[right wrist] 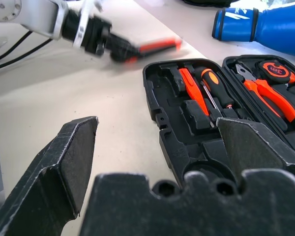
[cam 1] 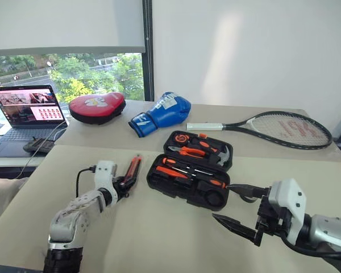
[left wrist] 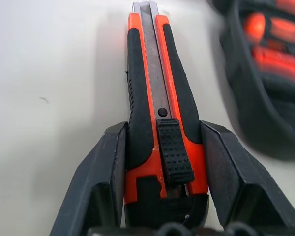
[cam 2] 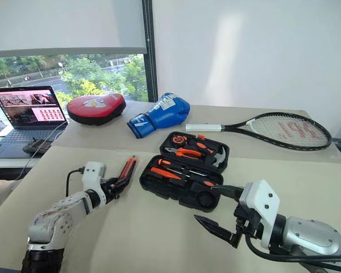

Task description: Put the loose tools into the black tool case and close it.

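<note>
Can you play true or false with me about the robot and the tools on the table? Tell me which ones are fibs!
1. The black tool case is lying open. True.
2. The left gripper has its fingers on either side of the utility knife. True.
3. The right gripper is squeezing a screwdriver. False: its fingers are wide apart with nothing between them.
4. The tennis racket is inside the case. False: it lies on the table beyond the case.
5. The blue boxing glove sits beside a red pad. True.
6. The utility knife is already in its slot. False: it is still outside the case.
</note>
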Available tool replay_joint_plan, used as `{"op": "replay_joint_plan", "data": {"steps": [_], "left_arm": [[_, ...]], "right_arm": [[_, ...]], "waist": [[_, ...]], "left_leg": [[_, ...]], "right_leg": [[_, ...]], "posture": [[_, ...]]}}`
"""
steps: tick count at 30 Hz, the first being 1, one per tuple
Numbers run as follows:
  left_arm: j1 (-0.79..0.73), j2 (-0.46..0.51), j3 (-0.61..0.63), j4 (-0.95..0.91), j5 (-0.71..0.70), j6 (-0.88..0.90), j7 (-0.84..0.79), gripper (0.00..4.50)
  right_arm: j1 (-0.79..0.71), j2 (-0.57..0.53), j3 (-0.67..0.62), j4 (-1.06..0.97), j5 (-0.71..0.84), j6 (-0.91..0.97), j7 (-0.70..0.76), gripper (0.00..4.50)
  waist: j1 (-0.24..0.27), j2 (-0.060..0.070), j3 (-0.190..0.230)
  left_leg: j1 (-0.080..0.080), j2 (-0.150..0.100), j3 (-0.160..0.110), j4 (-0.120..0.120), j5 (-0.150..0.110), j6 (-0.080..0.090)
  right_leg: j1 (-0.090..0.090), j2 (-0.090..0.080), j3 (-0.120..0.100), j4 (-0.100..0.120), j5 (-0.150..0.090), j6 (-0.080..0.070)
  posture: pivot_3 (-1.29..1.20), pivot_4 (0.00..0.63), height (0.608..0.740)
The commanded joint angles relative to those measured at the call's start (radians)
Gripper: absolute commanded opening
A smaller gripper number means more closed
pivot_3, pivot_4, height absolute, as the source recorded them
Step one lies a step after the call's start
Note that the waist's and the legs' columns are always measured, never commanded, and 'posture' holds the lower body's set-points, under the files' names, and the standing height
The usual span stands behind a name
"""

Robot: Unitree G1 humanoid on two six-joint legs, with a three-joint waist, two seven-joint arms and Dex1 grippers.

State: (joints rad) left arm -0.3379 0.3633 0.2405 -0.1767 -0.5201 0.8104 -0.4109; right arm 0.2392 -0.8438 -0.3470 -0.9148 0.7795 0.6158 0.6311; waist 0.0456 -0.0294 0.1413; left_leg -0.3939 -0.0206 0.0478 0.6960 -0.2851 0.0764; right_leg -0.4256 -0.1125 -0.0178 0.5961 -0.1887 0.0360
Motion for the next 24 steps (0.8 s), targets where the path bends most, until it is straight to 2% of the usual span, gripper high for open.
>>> {"op": "replay_joint_plan", "data": {"steps": [1, 3, 5, 10, 13, 16, 24], "left_arm": [[-0.169, 0.1, -0.131, 0.001, -0.094, -0.051, -0.368, 1.79], [-0.251, 0.159, -0.277, 0.075, -0.032, -0.153, -0.606, 1.79], [-0.351, 0.195, -0.437, 0.239, 0.119, -0.387, -0.82, 1.79], [-0.554, 0.165, -0.604, 0.68, 0.316, -0.845, -1.107, 1.79], [-0.689, 0.11, -0.658, 0.957, 0.43, -1.062, -1.147, 1.79], [-0.765, 0.072, -0.67, 1.123, 0.501, -1.218, -1.157, 1.79], [-0.851, 0.016, -0.651, 1.313, 0.589, -1.378, -1.16, 1.79]], "right_arm": [[0.005, 0.008, -0.032, -0.024, 0.002, -0.016, -0.006, 4.5], [0.015, 0.01, -0.045, -0.022, 0.002, -0.019, -0.006, 4.5], [0.022, 0.008, -0.06, -0.021, 0.0, -0.02, -0.002, 4.5], [0.058, 0.01, -0.099, -0.037, 0.0, -0.019, 0.004, 4.5], [0.128, 0.032, -0.139, -0.062, -0.012, -0.029, 0.004, 4.5], [0.179, 0.062, -0.152, -0.093, -0.023, -0.038, -0.014, 4.5], [0.229, 0.091, -0.142, -0.132, -0.039, -0.053, -0.046, 4.5]], "waist": [[0.008, 0.0, 0.0], [0.006, 0.002, -0.001], [0.003, 0.003, -0.002], [-0.013, 0.002, 0.0], [-0.007, 0.001, 0.001], [-0.002, 0.001, 0.001], [-0.007, 0.001, 0.001]], "left_leg": [[-0.002, -0.001, -0.001, 0.001, 0.0, 0.0], [-0.003, -0.003, 0.0, 0.003, 0.003, -0.003], [-0.003, -0.006, 0.001, 0.003, 0.003, -0.003], [-0.002, -0.008, 0.007, 0.003, -0.002, 0.009], [-0.005, -0.006, 0.007, 0.006, -0.003, 0.011], [-0.009, -0.005, 0.006, 0.01, -0.005, 0.013], [-0.013, -0.007, 0.006, 0.024, -0.01, 0.023]], "right_leg": [[-0.001, 0.002, -0.004, 0.0, 0.0, 0.0], [-0.001, 0.004, -0.008, 0.0, 0.0, 0.0], [0.001, 0.003, -0.007, -0.002, 0.0, -0.001], [0.0, 0.004, -0.003, -0.003, -0.002, -0.003], [-0.002, 0.005, -0.004, -0.002, 0.0, 0.001], [-0.002, 0.005, -0.007, -0.002, 0.001, 0.003], [0.0, 0.003, -0.006, -0.002, 0.002, 0.012]], "posture": [[0.0, 0.15, 0.74], [0.0, 0.15, 0.74], [0.0, 0.15, 0.74], [0.0, 0.15, 0.74], [0.0, 0.15, 0.74], [0.0, 0.15, 0.74], [0.0, 0.15, 0.74]]}}
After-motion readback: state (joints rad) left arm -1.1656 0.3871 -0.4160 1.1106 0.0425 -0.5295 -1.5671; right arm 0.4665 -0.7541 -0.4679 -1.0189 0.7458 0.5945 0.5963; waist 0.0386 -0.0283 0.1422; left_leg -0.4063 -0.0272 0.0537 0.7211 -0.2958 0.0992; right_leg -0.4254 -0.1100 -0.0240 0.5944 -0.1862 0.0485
